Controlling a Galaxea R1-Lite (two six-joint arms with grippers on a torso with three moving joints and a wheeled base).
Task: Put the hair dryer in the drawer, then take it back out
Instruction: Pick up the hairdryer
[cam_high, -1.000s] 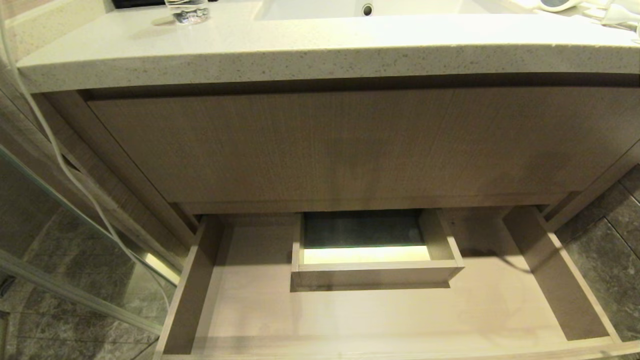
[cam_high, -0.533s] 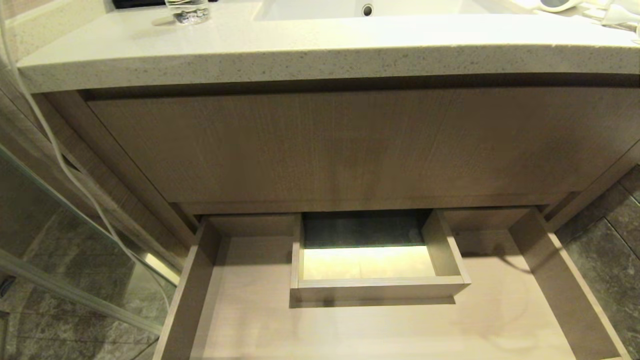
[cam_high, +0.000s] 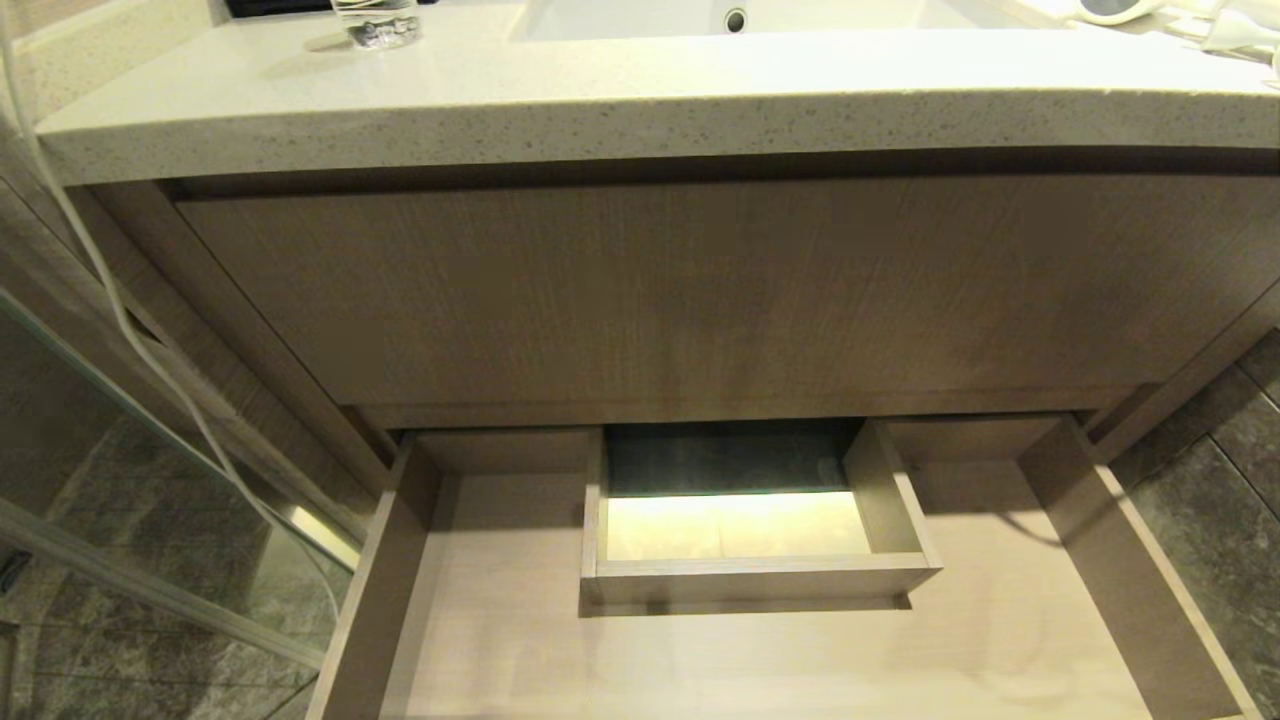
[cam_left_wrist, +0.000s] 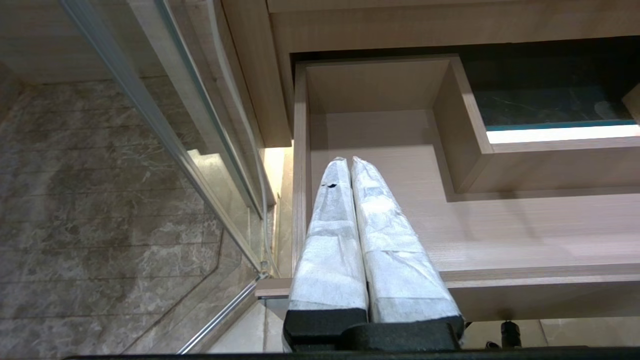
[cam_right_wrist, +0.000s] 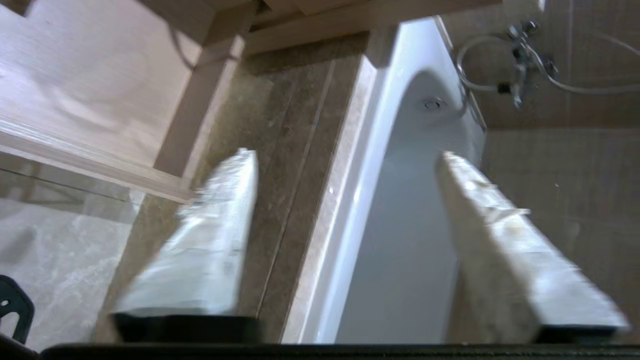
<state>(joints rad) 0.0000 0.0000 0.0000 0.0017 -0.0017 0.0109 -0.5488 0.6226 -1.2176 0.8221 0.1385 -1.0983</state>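
The drawer stands pulled out below the vanity, wide and shallow, with a boxed cutout in its middle and nothing lying in it. The white hair dryer lies on the countertop at the far right, mostly cut off by the picture's edge. Neither arm shows in the head view. My left gripper is shut and empty above the drawer's front left corner. My right gripper is open with nothing between its fingers, over the floor beside the drawer's right side.
A taller wood-grain front panel sits above the drawer under the speckled countertop. A glass and the sink are up there. A glass shower panel stands left, with a white cable. A bathtub lies right.
The drawer slid further out toward me in the first half second, then stayed still. Hair dryer and glass have not moved.
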